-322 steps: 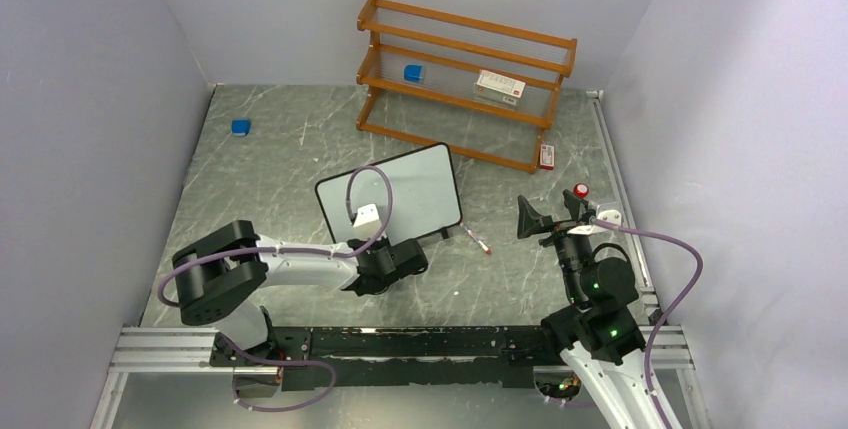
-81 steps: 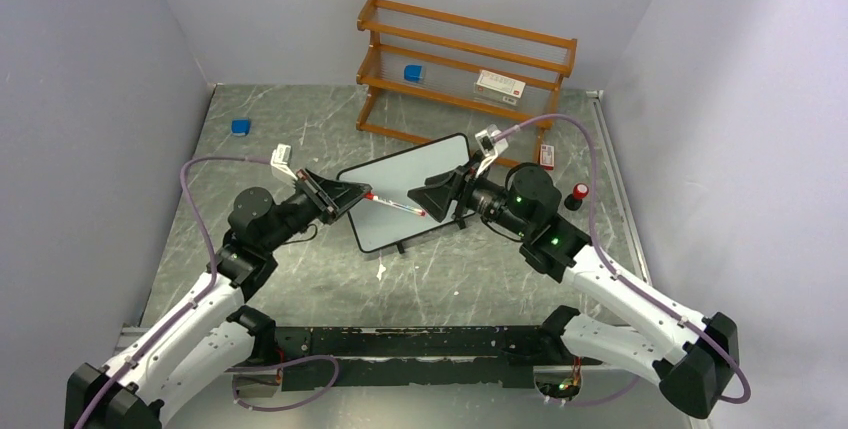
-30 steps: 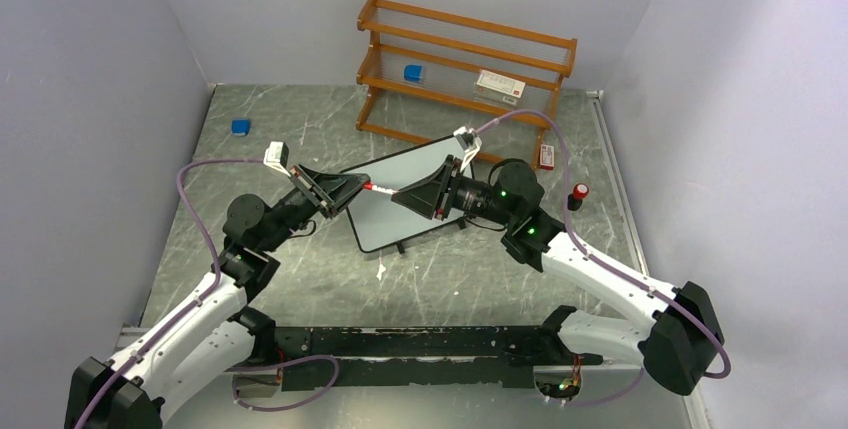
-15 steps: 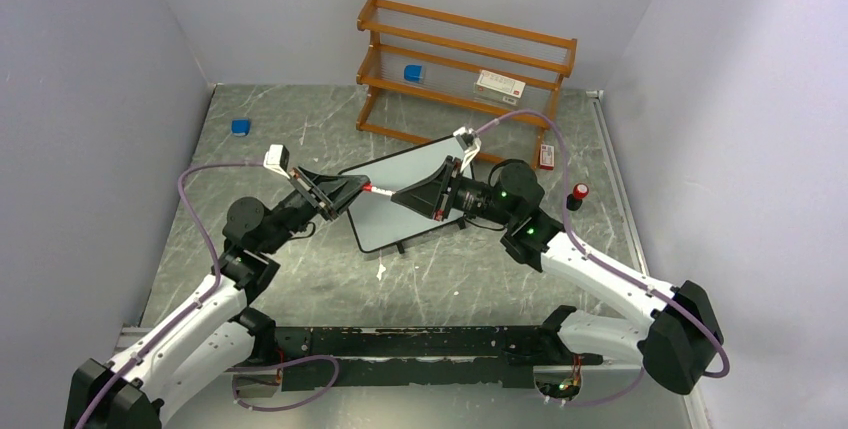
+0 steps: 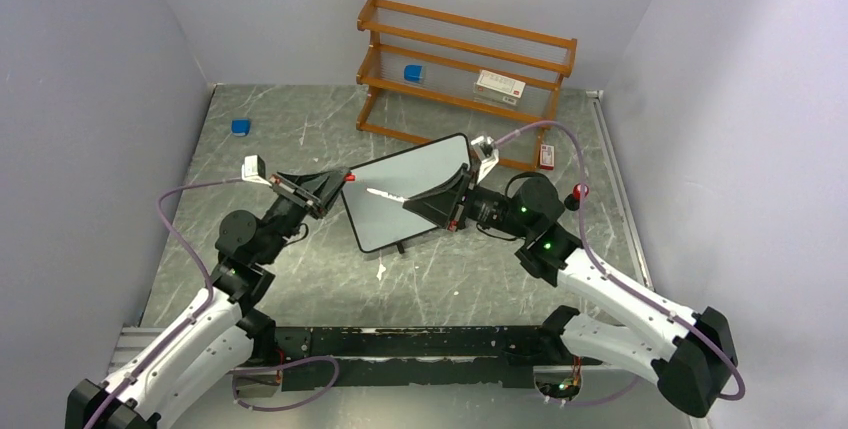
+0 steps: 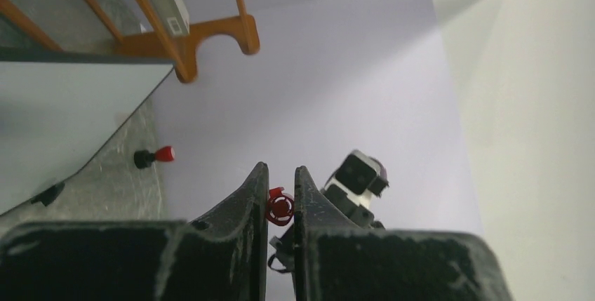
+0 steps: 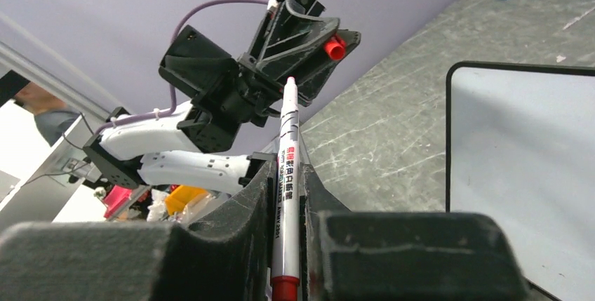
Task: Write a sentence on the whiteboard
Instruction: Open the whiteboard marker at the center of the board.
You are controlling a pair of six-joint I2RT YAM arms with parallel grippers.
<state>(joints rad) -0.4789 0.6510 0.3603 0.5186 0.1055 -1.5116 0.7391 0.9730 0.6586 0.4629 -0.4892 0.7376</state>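
The small white, black-framed whiteboard (image 5: 395,224) stands on the grey tabletop (image 5: 290,139) before the orange wooden shelf (image 5: 465,59), its right side partly hidden by the right pincer (image 7: 286,169) clamped on a white marker pen (image 7: 288,122), the left pincer (image 6: 279,175) pinching a half-hidden red cap (image 6: 280,207).

The whiteboard (image 5: 388,219), white with a thin black frame and rounded corners, is sitting on small black feet mid-table, just near of the wooden shelf (image 5: 465,49), its right end angling farther away.

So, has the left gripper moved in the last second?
Yes. The left gripper has pulled leftward, from over the whiteboard back to its left edge, taking the red cap off the marker.
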